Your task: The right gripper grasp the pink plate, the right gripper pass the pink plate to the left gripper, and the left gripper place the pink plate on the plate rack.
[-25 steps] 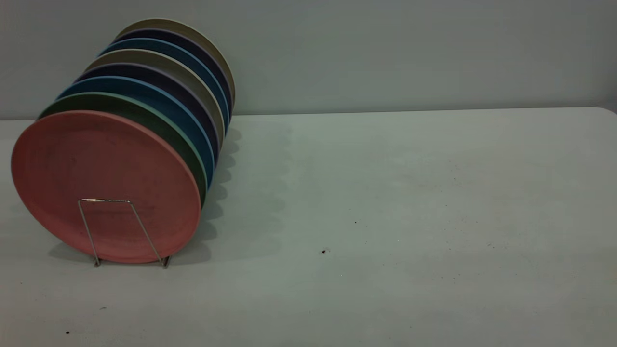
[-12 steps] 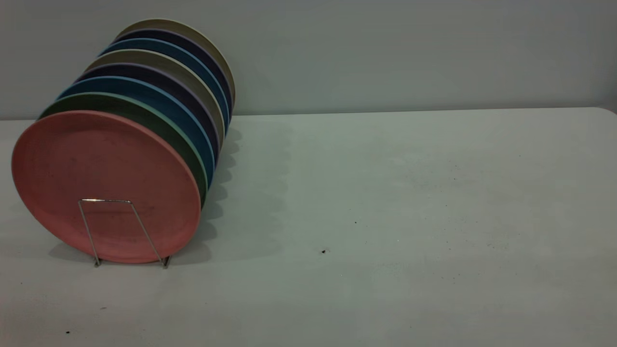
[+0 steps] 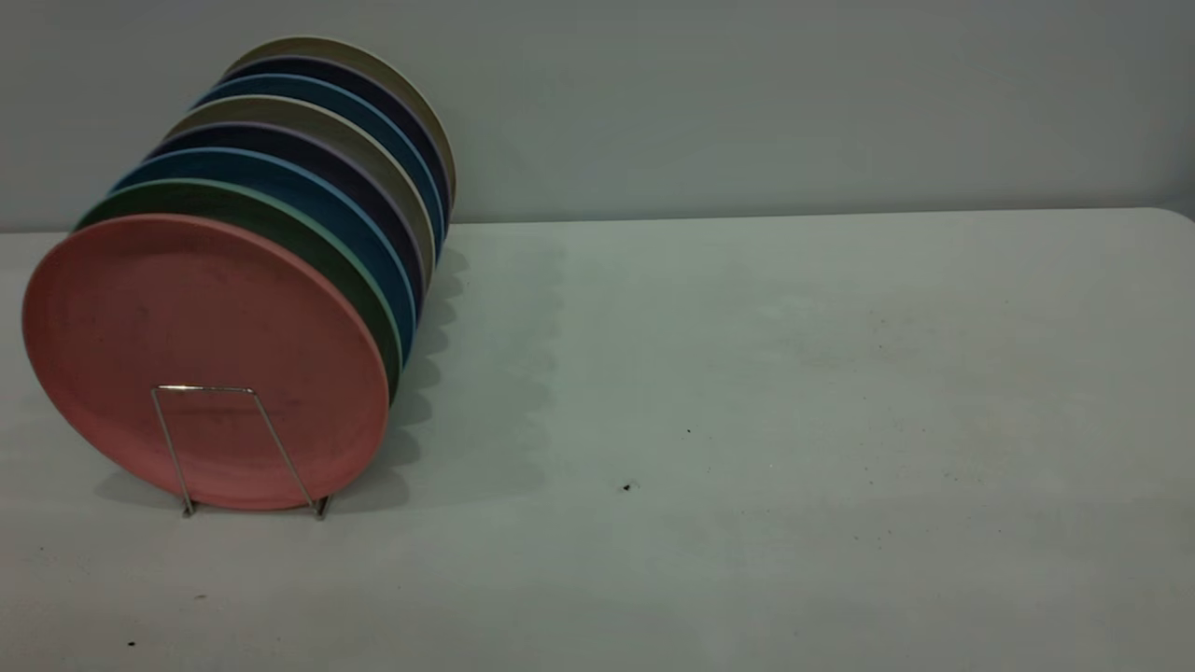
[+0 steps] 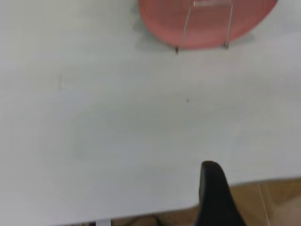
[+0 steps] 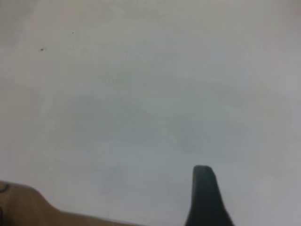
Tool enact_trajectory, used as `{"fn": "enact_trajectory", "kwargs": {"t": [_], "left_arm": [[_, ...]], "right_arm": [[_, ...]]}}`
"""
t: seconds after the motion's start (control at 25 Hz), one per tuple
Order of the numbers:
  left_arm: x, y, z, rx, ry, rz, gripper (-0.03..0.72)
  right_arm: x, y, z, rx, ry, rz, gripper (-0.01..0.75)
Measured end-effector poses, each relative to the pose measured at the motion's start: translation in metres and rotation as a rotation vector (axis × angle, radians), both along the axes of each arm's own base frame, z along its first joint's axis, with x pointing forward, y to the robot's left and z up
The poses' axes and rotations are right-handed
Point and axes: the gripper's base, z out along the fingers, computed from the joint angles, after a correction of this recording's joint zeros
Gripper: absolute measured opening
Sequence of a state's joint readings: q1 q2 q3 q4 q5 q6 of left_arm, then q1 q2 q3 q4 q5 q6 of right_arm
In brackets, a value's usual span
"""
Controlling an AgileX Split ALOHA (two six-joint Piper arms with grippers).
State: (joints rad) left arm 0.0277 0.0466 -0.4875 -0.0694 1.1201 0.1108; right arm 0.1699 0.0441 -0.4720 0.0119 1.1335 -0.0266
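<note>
pink plate (image 3: 201,359) upright at front of plate rack (image 3: 233,448), ahead of green plate (image 3: 308,245) and more plates, on white table (image 3: 747,420), left gripper (image 4: 214,195) and right gripper (image 5: 204,195) above table edge, grip state unclear for both

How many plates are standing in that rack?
8, on edge in the plate rack at the table's left: the pink plate foremost, then green, blue, dark, beige, blue, dark, beige. More may hide behind.

Pink plate (image 3: 201,355) upright at front of plate rack (image 3: 233,439), remaining plates (image 3: 308,168) behind, at table (image 3: 747,420) left.
</note>
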Motion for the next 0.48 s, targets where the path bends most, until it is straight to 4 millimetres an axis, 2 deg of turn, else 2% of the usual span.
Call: {"fn": "enact_trajectory", "kwargs": {"t": [0.16, 0.48], "left_arm": [[-0.0091, -0.0003, -0.0015, 0.002, -0.052, -0.001, 0.474], [-0.0101, 0.0003, -0.0016, 0.0, -0.058, -0.036, 0.474]], "right_arm": [[-0.0081, -0.0012, -0.0003, 0.009, -0.055, -0.029, 0.512], [-0.0086, -0.0002, -0.0004, 0.01, -0.057, -0.119, 0.512]]}}
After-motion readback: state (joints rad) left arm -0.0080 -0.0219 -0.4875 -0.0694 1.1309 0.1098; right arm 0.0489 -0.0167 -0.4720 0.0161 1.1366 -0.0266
